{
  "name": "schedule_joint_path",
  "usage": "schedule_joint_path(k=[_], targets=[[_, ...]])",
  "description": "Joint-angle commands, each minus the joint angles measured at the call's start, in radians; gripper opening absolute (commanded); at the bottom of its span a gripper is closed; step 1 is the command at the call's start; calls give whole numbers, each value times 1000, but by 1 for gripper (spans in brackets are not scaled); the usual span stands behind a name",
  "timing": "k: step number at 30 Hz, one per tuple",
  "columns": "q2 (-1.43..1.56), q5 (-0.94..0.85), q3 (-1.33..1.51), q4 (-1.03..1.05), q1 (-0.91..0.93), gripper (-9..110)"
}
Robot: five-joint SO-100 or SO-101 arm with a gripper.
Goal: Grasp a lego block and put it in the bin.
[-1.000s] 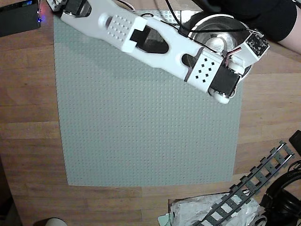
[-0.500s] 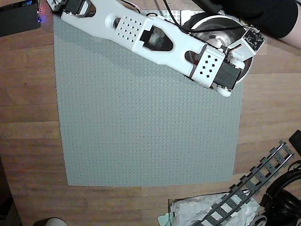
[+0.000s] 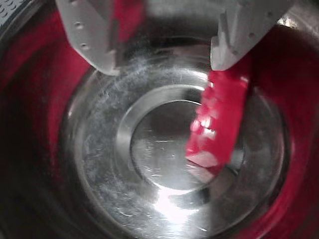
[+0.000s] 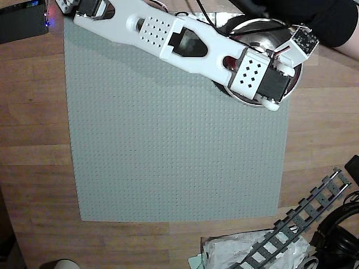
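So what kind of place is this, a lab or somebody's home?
Probably a home hobby table rather than a lab: a wooden tabletop carries a grey studded baseplate, a piece of toy train track and a kitchen-style steel bowl serving as the bin.

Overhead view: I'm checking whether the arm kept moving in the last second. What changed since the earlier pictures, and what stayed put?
The arm's wrist end crept slightly up the picture, at the lower edge of the steel bowl. In the wrist view the gripper is open above the bowl's bottom, the red lego block blurred under the right finger. Baseplate, bowl and track piece stayed put.
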Motion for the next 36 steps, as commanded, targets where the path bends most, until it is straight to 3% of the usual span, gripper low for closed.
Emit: schedule_joint_path(k=[1, 12, 14, 15, 28, 36], targets=[[69, -18, -67, 11, 14, 18], [342, -78, -86, 11, 156, 17], [400, -86, -78, 11, 192, 1], [434, -86, -61, 11, 212, 0], [747, -114, 52, 12, 669, 0], [933, -181, 301, 12, 885, 0]])
